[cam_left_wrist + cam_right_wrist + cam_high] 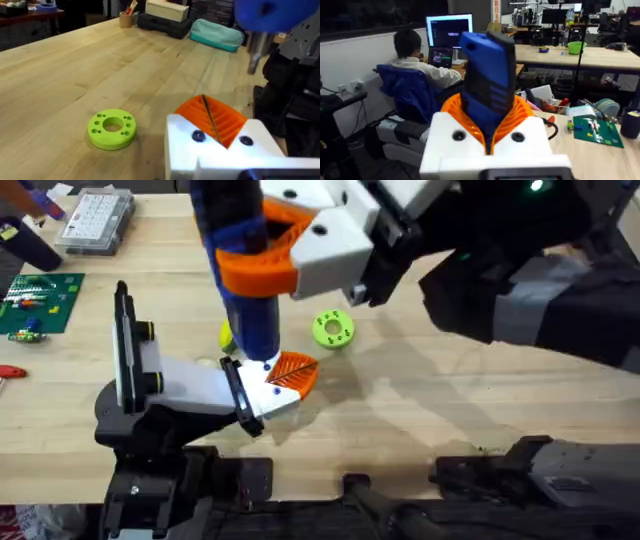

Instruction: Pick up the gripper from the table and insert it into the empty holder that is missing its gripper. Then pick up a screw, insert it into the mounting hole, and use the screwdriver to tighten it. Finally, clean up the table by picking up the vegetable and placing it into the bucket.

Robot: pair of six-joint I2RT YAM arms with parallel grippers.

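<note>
Right gripper (490, 135) clamped on screwdriver (487, 80); left gripper (285, 375) pinched shut, empty. Better keep bit dead vertical, go slow, light pressure.

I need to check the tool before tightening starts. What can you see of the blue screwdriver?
The blue pen-shaped plastic screwdriver stands nearly upright, clamped between the orange ribbed pads of the right gripper. It has dark panels on its body. Its thin metal bit points down above the left gripper.

disc (333, 329) right of the screwdriver (247, 290), on the table (420, 420)
</note>
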